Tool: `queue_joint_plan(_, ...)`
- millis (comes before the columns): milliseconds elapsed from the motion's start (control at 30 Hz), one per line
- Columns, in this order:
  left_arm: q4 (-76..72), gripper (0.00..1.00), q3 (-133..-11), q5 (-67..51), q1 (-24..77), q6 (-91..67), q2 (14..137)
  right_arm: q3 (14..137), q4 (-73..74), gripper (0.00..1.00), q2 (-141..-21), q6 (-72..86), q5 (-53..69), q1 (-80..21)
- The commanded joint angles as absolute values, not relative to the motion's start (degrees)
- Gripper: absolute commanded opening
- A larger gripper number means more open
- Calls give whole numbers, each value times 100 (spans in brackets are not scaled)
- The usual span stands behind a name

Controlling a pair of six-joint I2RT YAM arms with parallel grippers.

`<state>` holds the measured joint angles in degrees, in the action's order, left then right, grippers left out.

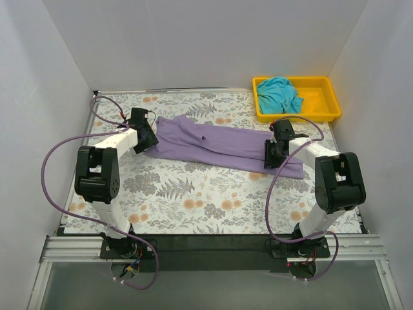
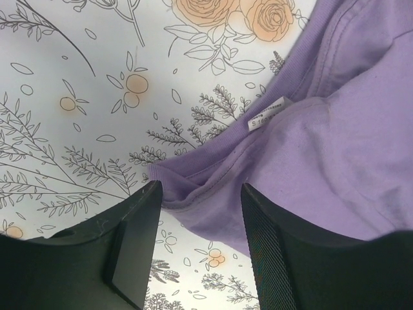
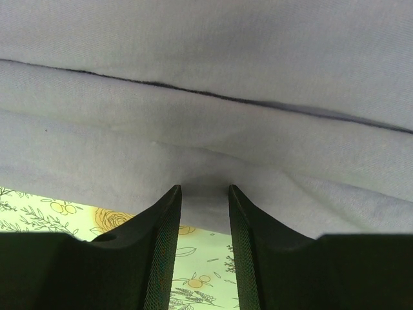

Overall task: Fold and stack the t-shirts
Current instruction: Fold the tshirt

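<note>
The lavender-purple t-shirt (image 1: 213,143) lies folded into a long strip across the middle of the floral mat. My left gripper (image 1: 145,137) is at its left, collar end. In the left wrist view that gripper (image 2: 201,190) is open, and the collar hem of the shirt (image 2: 335,161) lies between its fingertips, with a white size tag (image 2: 266,112) beyond. My right gripper (image 1: 273,154) is at the strip's right part, on the near edge. In the right wrist view it (image 3: 204,190) stands open with a narrow gap, and the shirt's (image 3: 206,97) edge reaches between the tips. The teal t-shirt (image 1: 279,93) lies crumpled.
The yellow tray (image 1: 321,100) holding the teal shirt stands at the back right corner. White walls close in the left, back and right sides. Purple cables loop beside both arms. The floral mat (image 1: 193,200) covers the table in front of the shirt.
</note>
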<state>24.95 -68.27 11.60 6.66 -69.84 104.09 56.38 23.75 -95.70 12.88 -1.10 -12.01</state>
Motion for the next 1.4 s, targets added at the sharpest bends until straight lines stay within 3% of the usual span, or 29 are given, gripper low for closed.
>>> queue_joint_plan(0,2505,49,-6733,1213,686,-6864,10353,5757,2232,36,-9615,1283,-88,-1195)
queue_joint_plan(233,2575,43,-6627,1309,686,-6776,10468,5757,2197,36,-9668,1283,-88,-1186)
queue_joint_plan(333,2575,35,-6618,1388,686,-6715,10538,5748,2188,36,-9686,1275,-105,-1178)
queue_joint_plan(500,2619,3,-6531,1599,624,-6688,10600,5687,2171,36,-9694,1274,-149,-1125)
queue_joint_plan(667,2733,0,-6495,1872,404,-6566,10451,5616,2180,36,-9642,1266,-237,-1038)
queue_joint_plan(800,2961,3,-6548,2074,396,-6478,10362,5572,2171,36,-9607,1292,-369,-993)
queue_joint_plan(867,3049,10,-6627,2083,396,-6451,10301,5581,2171,36,-9589,1292,-378,-976)
queue_joint_plan(933,3129,28,-6662,2022,396,-6451,10231,5599,2162,36,-9580,1301,-396,-984)
queue_joint_plan(1167,3463,48,-7057,1319,430,-6583,9783,5669,2136,36,-9475,1389,-396,-984)
queue_joint_plan(1367,3419,52,-7040,1134,492,-6680,9378,5949,2109,36,-9667,1468,-562,-984)
